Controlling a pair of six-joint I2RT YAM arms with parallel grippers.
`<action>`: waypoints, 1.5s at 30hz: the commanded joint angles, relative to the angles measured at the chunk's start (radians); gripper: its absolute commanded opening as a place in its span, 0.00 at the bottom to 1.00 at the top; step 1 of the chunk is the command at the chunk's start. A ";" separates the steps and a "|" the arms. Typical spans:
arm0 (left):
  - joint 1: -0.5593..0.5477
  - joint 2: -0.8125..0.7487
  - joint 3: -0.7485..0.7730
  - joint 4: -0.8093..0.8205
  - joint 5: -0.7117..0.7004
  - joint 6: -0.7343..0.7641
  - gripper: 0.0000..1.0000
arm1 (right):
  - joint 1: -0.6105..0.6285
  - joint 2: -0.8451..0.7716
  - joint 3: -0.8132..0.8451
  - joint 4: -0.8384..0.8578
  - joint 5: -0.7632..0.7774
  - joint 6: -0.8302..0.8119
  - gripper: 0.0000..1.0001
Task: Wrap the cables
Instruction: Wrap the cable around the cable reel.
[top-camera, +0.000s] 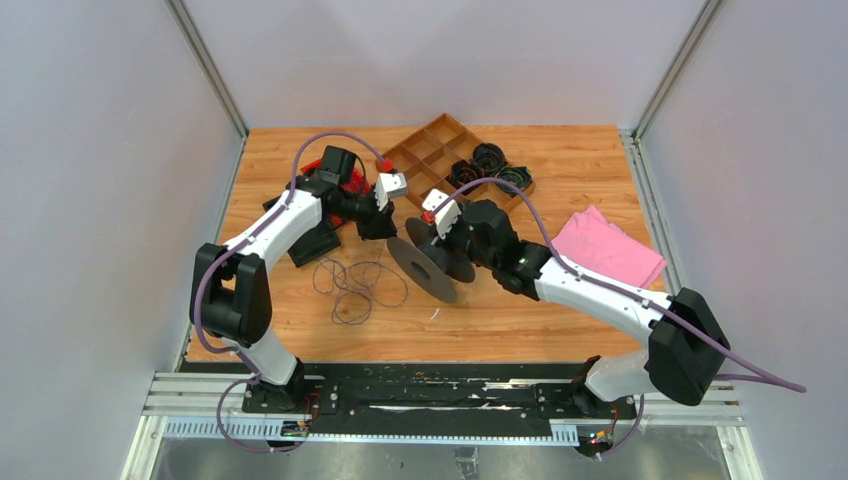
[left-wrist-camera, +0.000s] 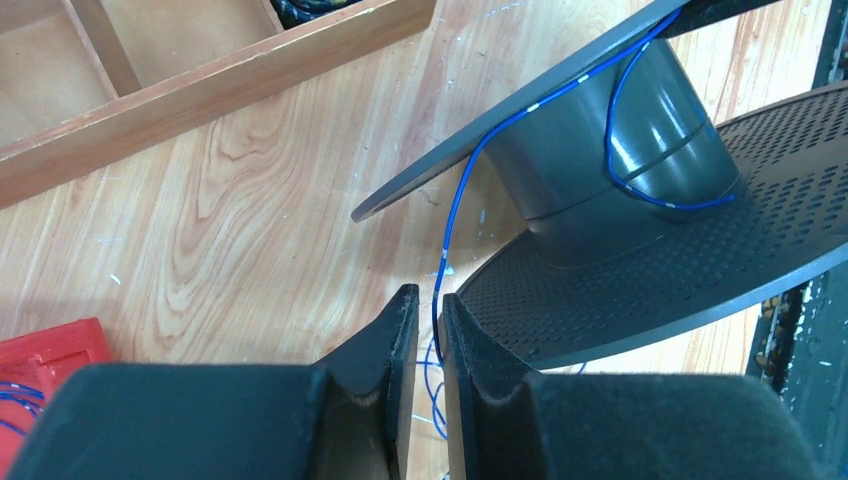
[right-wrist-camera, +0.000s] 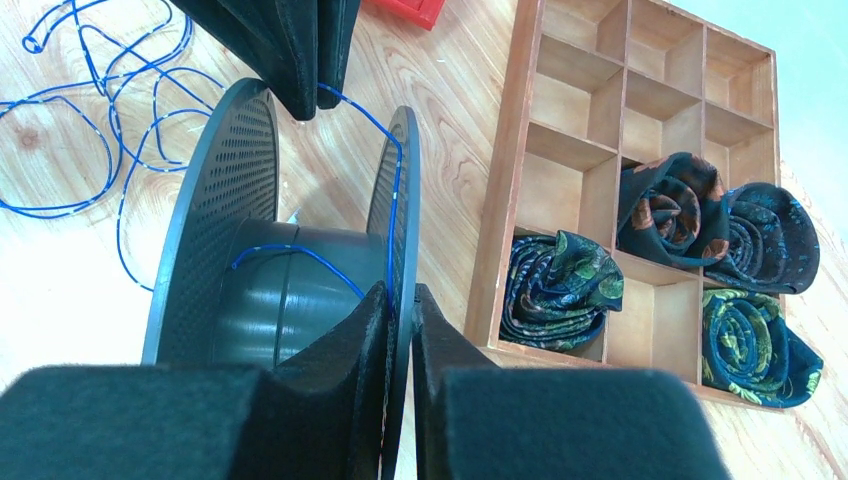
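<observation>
The cable is a thin blue wire in the wrist views. It lies in loose dark loops on the table and runs up to the dark grey spool. My left gripper is slightly open around the cable just left of the spool, with the wire passing between its fingertips. From there the cable goes over a flange and its short free end hangs loose by the core. My right gripper is shut on the rim of one spool flange and holds the spool on edge.
A wooden compartment tray stands at the back, with several rolled patterned fabrics in its right cells. A pink cloth lies at the right. A red box and a black object sit by the left arm.
</observation>
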 joint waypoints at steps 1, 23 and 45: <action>-0.002 -0.003 0.016 0.027 0.009 -0.056 0.21 | -0.013 0.025 0.029 -0.110 0.059 -0.007 0.00; -0.051 -0.017 0.069 0.027 0.063 -0.041 0.00 | -0.019 0.028 0.065 -0.166 0.020 -0.003 0.10; -0.056 -0.020 0.043 0.032 0.055 -0.037 0.01 | -0.033 -0.004 0.028 -0.130 -0.012 0.024 0.32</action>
